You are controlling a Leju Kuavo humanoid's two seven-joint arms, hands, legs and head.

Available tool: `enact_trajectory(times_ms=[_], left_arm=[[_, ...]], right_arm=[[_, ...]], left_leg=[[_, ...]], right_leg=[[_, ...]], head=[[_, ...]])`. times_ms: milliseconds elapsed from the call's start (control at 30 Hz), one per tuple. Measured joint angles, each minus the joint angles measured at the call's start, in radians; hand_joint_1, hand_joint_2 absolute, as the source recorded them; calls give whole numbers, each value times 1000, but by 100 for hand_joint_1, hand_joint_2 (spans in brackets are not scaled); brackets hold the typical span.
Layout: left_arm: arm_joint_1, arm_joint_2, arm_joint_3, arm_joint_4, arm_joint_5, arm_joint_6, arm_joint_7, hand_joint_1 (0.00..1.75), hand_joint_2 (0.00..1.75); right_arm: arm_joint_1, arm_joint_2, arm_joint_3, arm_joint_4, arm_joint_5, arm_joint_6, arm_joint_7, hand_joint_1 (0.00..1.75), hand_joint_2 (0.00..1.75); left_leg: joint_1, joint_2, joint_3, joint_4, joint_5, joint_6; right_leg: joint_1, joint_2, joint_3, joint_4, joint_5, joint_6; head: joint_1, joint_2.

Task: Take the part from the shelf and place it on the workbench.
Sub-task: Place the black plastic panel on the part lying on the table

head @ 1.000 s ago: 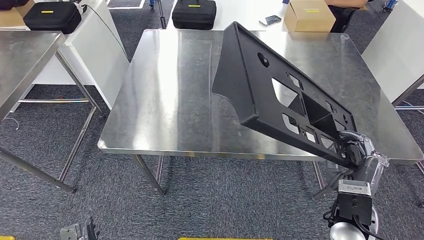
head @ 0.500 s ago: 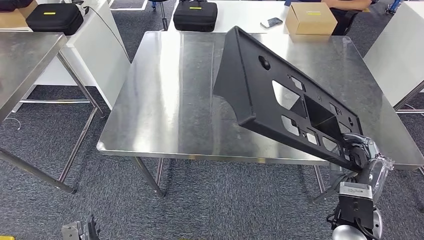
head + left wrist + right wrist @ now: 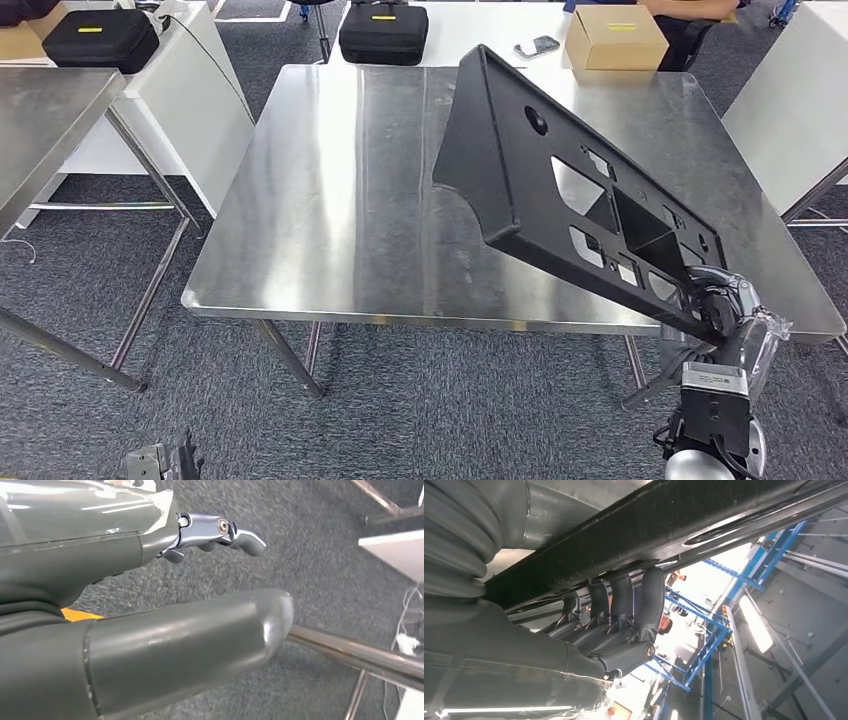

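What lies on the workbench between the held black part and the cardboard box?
Nothing: in the head view the steel workbench is bare between the black part and the cardboard box.

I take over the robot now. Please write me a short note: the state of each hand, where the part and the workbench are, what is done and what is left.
Right hand: grips the black part by its near end, fingers curled on its edge.
Left hand: holds nothing, hangs over the carpet.
Part: in the air, tilted above the steel workbench, not resting on it.
Done: part taken and carried to the bench.
Left: lower it flat onto the bench, let go.
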Motion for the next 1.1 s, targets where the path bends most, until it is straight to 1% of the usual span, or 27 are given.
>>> enact_trajectory(times_ms=[67,133,167,200,267,300,333,367,400,433,467,500,567,600,633,667,700,767,800,833,867,900,933,967,1000,1033,1100], left_arm=[[0,0,0,-2,-2,0,0,0,0],[1,-2,1,-5,-2,0,0,0,0],[1,-3,1,-6,-2,0,1,0,0],[1,-4,2,-7,-2,0,1,0,0],[1,-4,3,-8,-3,-2,3,0,0],[1,-6,3,-8,-4,-3,5,0,0],[1,-6,3,-8,-5,-4,6,0,0],[2,-7,3,-8,-6,-5,8,0,0],[2,-7,3,-8,-7,-6,9,0,0],[1,-7,3,-8,-8,-7,10,0,0],[1,-7,4,-8,-10,-8,11,0,0],[0,-7,4,-8,-11,-10,12,0,0],[-1,-7,4,-8,-14,-15,12,0,0],[-1,-7,5,-8,-16,-16,12,0,0],[-2,-7,5,-8,-18,-17,12,0,0],[-4,-7,5,-8,-20,-18,12,0,0],[-7,-6,5,-8,-22,-18,12,0,0],[-10,-6,5,-7,-23,-19,12,0,0],[-11,-6,6,-7,-23,-19,12,0,0],[-10,-6,6,-7,-23,-19,12,0,0],[-10,-6,6,-6,-23,-19,12,0,0],[-11,-5,7,-6,-23,-18,12,0,0],[-12,-5,7,-6,-23,-18,12,0,0],[-14,-4,8,-6,-23,-18,12,0,0],[-15,-3,8,-6,-23,-18,13,0,0],[-17,-2,8,-5,-23,-19,13,0,0],[-19,-2,9,-2,-22,-20,13,0,0]], right_arm=[[-1,1,0,-1,0,3,0,175,175],[-2,2,1,-2,0,4,1,175,175],[-3,1,1,-2,1,4,1,175,175],[-4,1,1,-3,2,4,2,175,175],[-4,0,0,-2,7,4,8,175,175],[-4,-1,0,-1,11,4,13,175,175],[-4,-1,0,0,15,4,17,175,175],[-5,-2,-1,0,20,4,21,175,175],[-7,-4,-1,0,25,5,27,175,175],[-11,-5,-3,0,31,7,36,175,175],[-15,-8,-5,1,37,13,48,175,175],[-22,-12,-10,4,43,22,65,175,175],[-43,-26,-26,19,47,47,103,175,175],[-59,-37,-38,33,51,61,124,175,175],[-79,-49,-50,50,57,76,143,175,175],[-100,-63,-64,71,66,91,162,175,175],[-122,-78,-78,95,76,105,179,175,175],[-156,-105,-103,143,91,125,201,175,175],[-167,-115,-112,163,94,131,206,175,175],[-174,-123,-120,179,95,134,209,175,175],[-180,-129,-125,191,96,135,210,175,175],[-186,-133,-128,201,97,136,210,175,175],[-191,-137,-131,209,98,136,210,175,175],[-197,-141,-134,216,102,136,213,175,175],[-203,-145,-136,224,108,138,220,175,175],[-212,-152,-137,234,118,140,230,175,175],[-233,-173,-141,269,143,153,259,175,175]], left_leg=[[-5,-3,2,-6,-3,6],[-2,-4,12,-18,2,17],[0,-4,18,-24,4,23],[1,-3,20,-27,4,27],[0,-5,21,-27,2,32],[-1,-7,21,-27,1,33],[-1,-9,22,-26,0,32],[0,-11,25,-26,-2,31],[0,-13,27,-24,-4,28],[-1,-15,30,-22,-8,23],[-3,-17,31,-19,-12,18],[-6,-18,31,-18,-15,13],[-7,-19,30,-18,-16,6],[-5,-19,30,-16,-19,3],[-4,-17,24,-5,-27,-2],[-2,-15,10,25,-46,-7],[0,-12,-15,77,-72,-11],[3,-8,-91,219,-131,-19],[4,-6,-123,273,-146,-21],[5,-6,-140,295,-142,-21],[6,-5,-137,276,-119,-19],[6,-4,-114,220,-81,-16],[6,-3,-81,145,-39,-11],[5,-3,-48,74,-12,-6],[3,-2,-23,25,4,-2],[1,-2,-10,-1,7,0],[-4,-4,-5,-9,6,-1]], right_leg=[[2,-1,0,-4,-1,11],[2,-4,-6,11,-11,19],[4,-4,-23,45,-27,19],[3,-4,-52,101,-50,16],[4,-1,-126,235,-97,12],[3,-1,-151,275,-105,15],[3,-1,-156,275,-96,23],[2,-1,-141,236,-72,33],[0,-1,-107,162,-38,43],[-1,-1,-73,90,-10,48],[-2,0,-45,34,11,47],[-1,0,-30,4,21,41],[2,2,-25,-3,23,24],[-1,2,-24,-3,24,17],[-4,2,-23,-5,25,10],[-8,2,-21,-6,25,3],[-10,1,-20,-7,25,-2],[-9,0,-20,-7,23,-9],[-8,-1,-20,-6,23,-10],[-7,-1,-19,-6,22,-11],[-6,-1,-18,-6,21,-11],[-6,-1,-15,-6,20,-11],[-6,0,-13,-6,18,-10],[-3,0,-11,-5,15,-7],[0,1,-11,-5,13,-3],[5,1,-13,-3,10,0],[9,0,-15,-2,9,3]], head=[[0,0],[0,0],[2,0],[4,0],[6,0],[6,0],[6,0],[6,0],[7,0],[7,0],[7,0],[6,0],[5,0],[5,0],[4,0],[3,0],[1,0],[-1,0],[-1,0],[-1,0],[-1,0],[-1,0],[-1,0],[-1,0],[-1,0],[-1,0],[0,0]])
